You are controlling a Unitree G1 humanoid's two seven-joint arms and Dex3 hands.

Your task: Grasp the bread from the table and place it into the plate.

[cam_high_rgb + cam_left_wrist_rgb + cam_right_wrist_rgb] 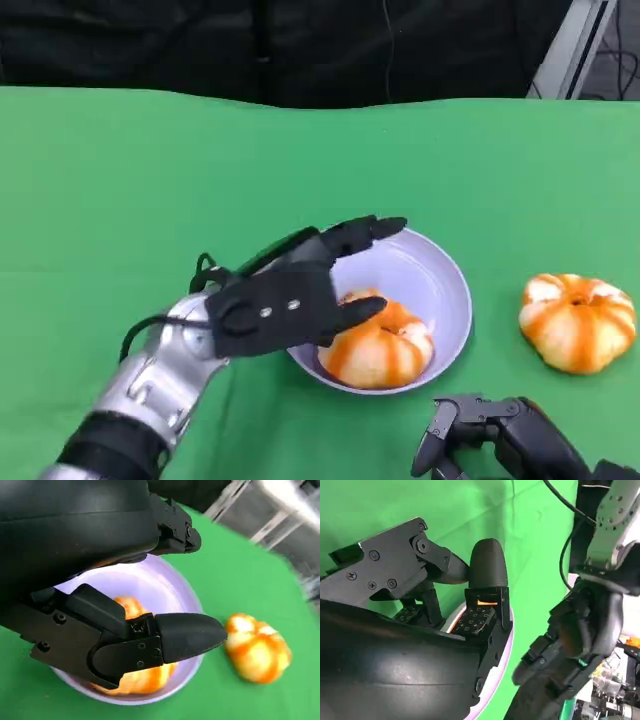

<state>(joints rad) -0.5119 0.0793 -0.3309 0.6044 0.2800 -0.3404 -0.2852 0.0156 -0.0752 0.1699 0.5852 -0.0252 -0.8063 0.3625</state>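
Left hand point(290, 300) spread over the plate point(450, 290) at frame centre, holding nothing; loose bread point(577, 321) far right, nearer the right hand point(490, 430), whose grip I can't tell.

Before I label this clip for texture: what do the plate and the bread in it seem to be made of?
The plate looks like smooth pale lilac plastic or glazed ceramic, with a soft sheen and a thin rim. The bread in it looks glossy, with orange and cream lobes, perhaps a moulded plastic or foam replica.
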